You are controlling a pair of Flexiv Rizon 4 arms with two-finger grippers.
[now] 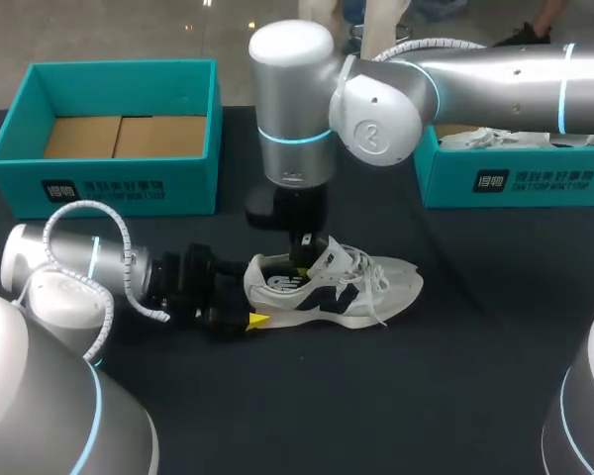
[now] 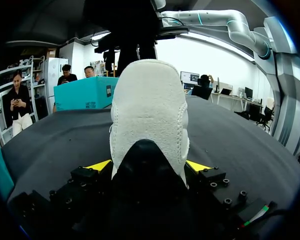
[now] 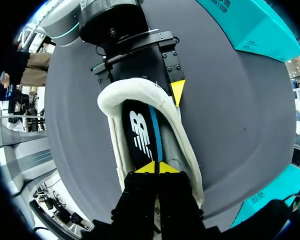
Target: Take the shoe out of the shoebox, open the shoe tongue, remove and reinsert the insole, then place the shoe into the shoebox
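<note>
1. Left shoebox [image 1: 178, 183], upper left of the frame: teal and open, with brown card showing on its floor and no shoe inside. There is white print on the front wall, not reproduced here.
2. Left gripper [image 1: 253, 305], lower left of centre: the fingers are spread across the heel and clamp it from 2 sides. The left wrist view shows 1 yellow tip at each flank.
3. Shoe [image 1: 337, 292], centre of the frame: it stands on its sole on the black counter [image 1: 376, 396], outside both boxes. Its long axis runs left to right, heel at the left and toe at the right.
4. Insole [image 3: 140, 132]: dark, with a white logo and a teal stripe, lying inside the shoe. It sits directly under the right fingers, and its length runs from the heel end towards the toe.
5. Right gripper [image 1: 302, 259]: the arm enters from the upper right and drops into the shoe's opening. The tips are pressed together at the insole; I cannot tell whether any of its edge is pinched between them.
6. Judgement: the right arm is the nearer to the insole, so extraction falls to it while the left arm anchors the heel.
7. Right shoebox [image 1: 535, 178], upper right: teal, with white contents partly hidden and a printed front.
</note>
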